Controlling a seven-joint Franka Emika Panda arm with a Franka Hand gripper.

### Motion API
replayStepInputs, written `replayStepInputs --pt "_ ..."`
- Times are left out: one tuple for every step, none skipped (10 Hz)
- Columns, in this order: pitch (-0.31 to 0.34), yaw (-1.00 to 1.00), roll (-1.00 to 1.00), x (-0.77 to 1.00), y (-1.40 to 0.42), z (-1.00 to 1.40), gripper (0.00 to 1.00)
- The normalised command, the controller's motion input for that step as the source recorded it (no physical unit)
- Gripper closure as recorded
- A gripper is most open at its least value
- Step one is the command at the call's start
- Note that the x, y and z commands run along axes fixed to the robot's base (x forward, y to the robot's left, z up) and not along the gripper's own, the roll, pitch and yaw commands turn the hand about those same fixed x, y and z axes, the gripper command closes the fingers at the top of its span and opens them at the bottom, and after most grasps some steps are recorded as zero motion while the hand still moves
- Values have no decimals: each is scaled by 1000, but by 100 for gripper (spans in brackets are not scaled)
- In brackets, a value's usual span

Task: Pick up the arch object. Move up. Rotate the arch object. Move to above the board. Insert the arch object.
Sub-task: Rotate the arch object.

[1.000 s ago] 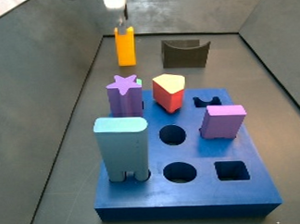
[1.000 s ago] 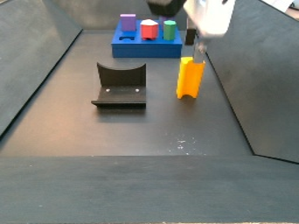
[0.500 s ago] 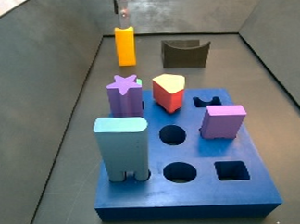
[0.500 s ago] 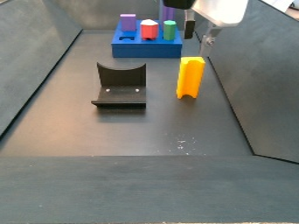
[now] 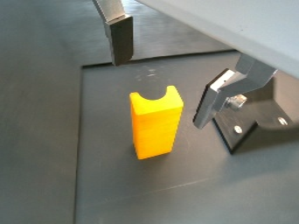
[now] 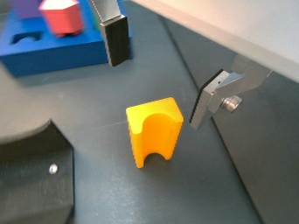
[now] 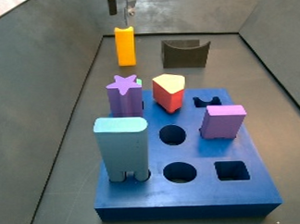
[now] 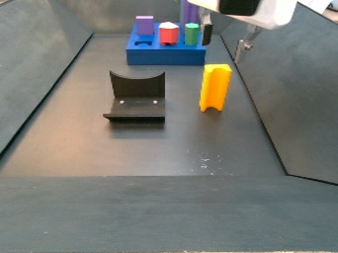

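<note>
No readable text, labels or numbers appear, as far as visible.

End effector (image 5: 176,74): sitting above the floor, wearing two flat silver plate fingers.
Fingers (image 6: 114,39): showing dark rectangular pads on their inner faces.
Finger mount (image 6: 230,103): carrying a small round silver screw head.
Body (image 8: 258,9): showing a white casing in a side view, cropped by the frame.

Dark floor (image 8: 158,148) — arch object (image 8: 214,87), board (image 7: 192,168), fixture (image 8: 134,96); gripper (image 5: 170,66) above.
</note>
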Motion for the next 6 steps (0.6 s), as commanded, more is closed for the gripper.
replayStepInputs --pt "-12 1000 1 41 -5 -34 0" --pt "-12 1000 2 41 -5 -33 0" --pt "-14 1000 2 41 -5 -32 0" --pt "-15 1000 2 41 -5 -32 0" --pt "-17 1000 2 41 -5 -32 0" --pt "-18 1000 2 41 -5 -32 0"
